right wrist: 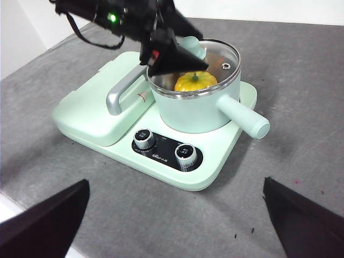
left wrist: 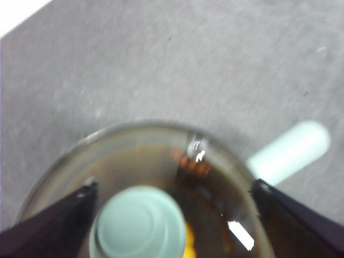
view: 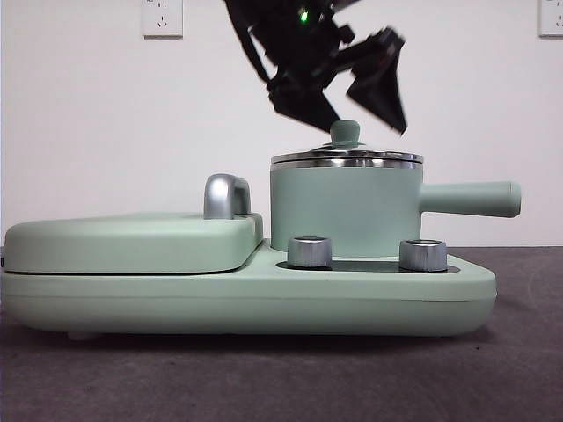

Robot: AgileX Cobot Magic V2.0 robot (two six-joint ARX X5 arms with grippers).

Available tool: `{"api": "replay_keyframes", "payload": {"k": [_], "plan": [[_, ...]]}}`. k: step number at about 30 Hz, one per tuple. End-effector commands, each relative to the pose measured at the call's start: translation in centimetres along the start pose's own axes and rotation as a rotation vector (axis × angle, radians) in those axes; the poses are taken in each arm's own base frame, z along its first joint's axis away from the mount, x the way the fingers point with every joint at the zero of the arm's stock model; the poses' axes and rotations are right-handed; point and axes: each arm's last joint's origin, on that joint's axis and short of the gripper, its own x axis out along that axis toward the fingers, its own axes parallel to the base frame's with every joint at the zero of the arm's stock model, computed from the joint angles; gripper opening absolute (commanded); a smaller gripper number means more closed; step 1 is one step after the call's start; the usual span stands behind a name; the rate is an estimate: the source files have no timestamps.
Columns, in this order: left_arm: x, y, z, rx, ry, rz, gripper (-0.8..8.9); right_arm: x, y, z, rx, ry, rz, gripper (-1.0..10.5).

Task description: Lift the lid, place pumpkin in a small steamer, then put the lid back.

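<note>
The small steamer (view: 343, 207) stands on the right half of a mint-green cooker base, its long handle (view: 471, 198) pointing right. The glass lid (view: 347, 159) sits flat on the steamer's steel rim. Through the glass the pumpkin (right wrist: 194, 81) shows inside the pot. My left gripper (view: 347, 105) hangs just above the lid, open, its jaws either side of the mint knob (left wrist: 140, 223) without touching it. My right gripper (right wrist: 174, 220) is open and holds nothing, high above the table in front of the cooker.
The cooker base (view: 264, 299) has a flat hinged cover (view: 132, 242) with a silver handle (view: 225, 195) on its left half. Two steel dials (view: 310, 251) sit at the front under the pot. Grey table surface surrounds the cooker.
</note>
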Motion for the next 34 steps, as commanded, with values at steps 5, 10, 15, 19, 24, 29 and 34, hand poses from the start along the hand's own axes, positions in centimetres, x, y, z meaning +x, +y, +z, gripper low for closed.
{"api": "replay_keyframes", "payload": {"k": [5,10,15,19,24,29,34], "plan": [[-3.2,0.1,3.5,-0.079,0.096,-0.026,5.01,-0.2,0.0,0.2,0.012,-0.016,0.007,5.1],[-6.7,-0.2,4.3,-0.121,0.257,-0.072,5.0,-0.1,0.1,0.2,0.012,-0.01,0.023,5.1],[-10.9,-1.0,4.2,-0.146,0.329,-0.144,4.99,0.7,0.3,0.5,0.013,0.041,0.056,5.1],[-13.8,-1.6,3.7,-0.16,0.404,-0.16,4.96,2.2,0.6,1.1,0.017,0.114,0.085,5.1],[-17.0,-1.7,2.9,-0.192,0.413,-0.159,4.95,4.0,1.1,2.4,0.02,0.116,0.145,5.1],[-20.6,-2.8,0.1,-0.241,0.394,-0.146,4.95,4.5,1.3,3.1,0.033,0.07,0.158,5.1],[-24.4,-4.6,-4.3,-0.286,0.277,-0.118,4.95,4.5,1.3,3.2,0.033,0.066,0.159,5.1]]}}
